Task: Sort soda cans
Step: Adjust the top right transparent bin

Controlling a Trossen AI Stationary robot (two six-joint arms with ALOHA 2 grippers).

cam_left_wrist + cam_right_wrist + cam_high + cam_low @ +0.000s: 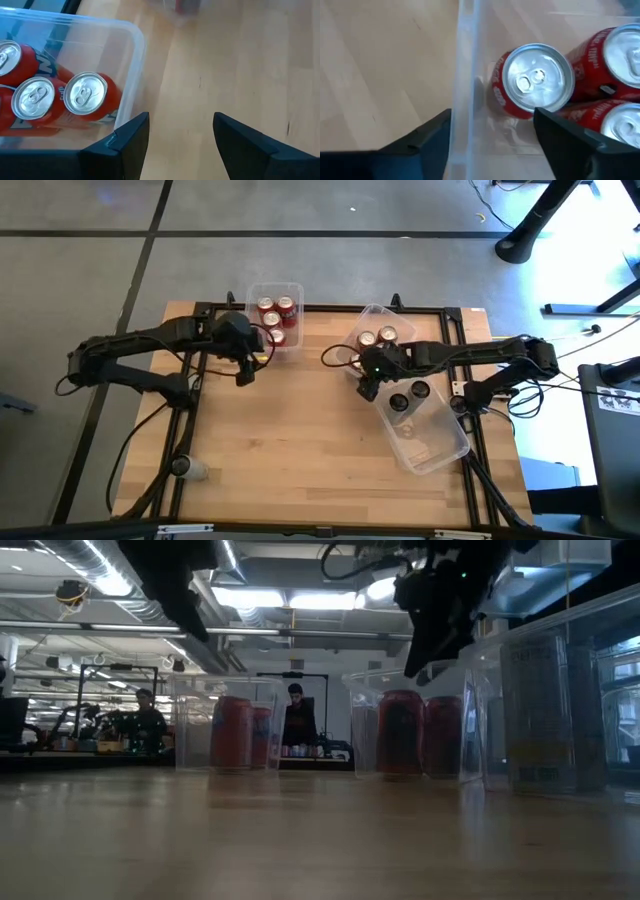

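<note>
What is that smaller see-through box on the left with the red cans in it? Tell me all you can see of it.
The smaller clear bin is a rectangular tub of transparent plastic with rounded corners, resting on the far edge of the wooden table. Four red cans with silver tops stand upright inside, packed together. The left gripper hovers open just beside it, over bare wood, apparently not touching it.

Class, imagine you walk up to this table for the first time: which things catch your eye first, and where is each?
Bright red cans stand out, clustered upright in a small clear bin at the table's far edge, left of centre. Two more clear bins lie angled on the right side, with more red cans in the far one and dark cans in the nearer one. The left gripper hangs open beside the small bin; the right gripper is open at the wall of the right-hand bin of red cans.
</note>
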